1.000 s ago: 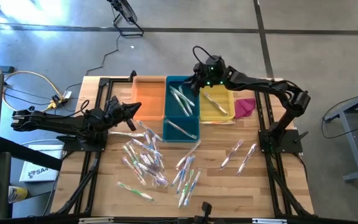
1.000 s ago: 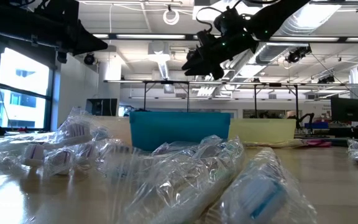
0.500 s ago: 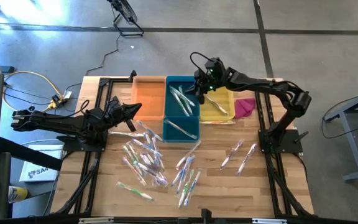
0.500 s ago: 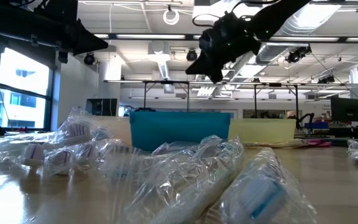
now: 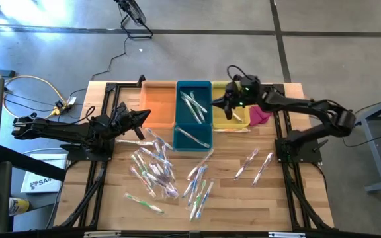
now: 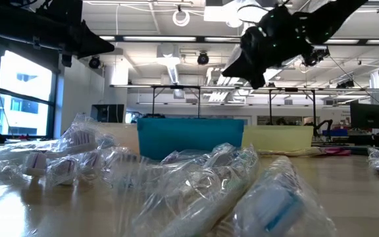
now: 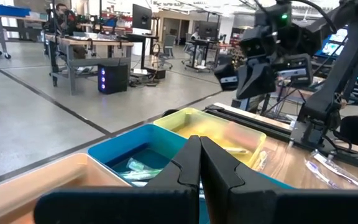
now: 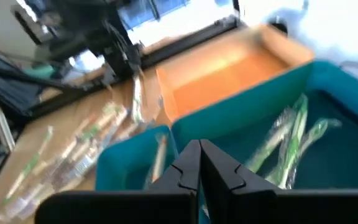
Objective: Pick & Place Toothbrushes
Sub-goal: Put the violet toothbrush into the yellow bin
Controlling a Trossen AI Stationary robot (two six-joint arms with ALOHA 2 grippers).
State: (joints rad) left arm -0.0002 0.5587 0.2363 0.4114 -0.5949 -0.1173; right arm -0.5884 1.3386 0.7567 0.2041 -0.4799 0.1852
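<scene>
Mostly green toothbrushes (image 5: 192, 104) inside teal bin (image 5: 204, 140)

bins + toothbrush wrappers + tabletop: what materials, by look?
Orange, teal and yellow bins: likely moulded plastic, with smooth walls of uniform colour. Clear crinkly toothbrush wrappers: thin glossy plastic film, creased and glinting. Pale striped tabletop: seemingly wood planks with visible grain; the coating is unclear.
</scene>
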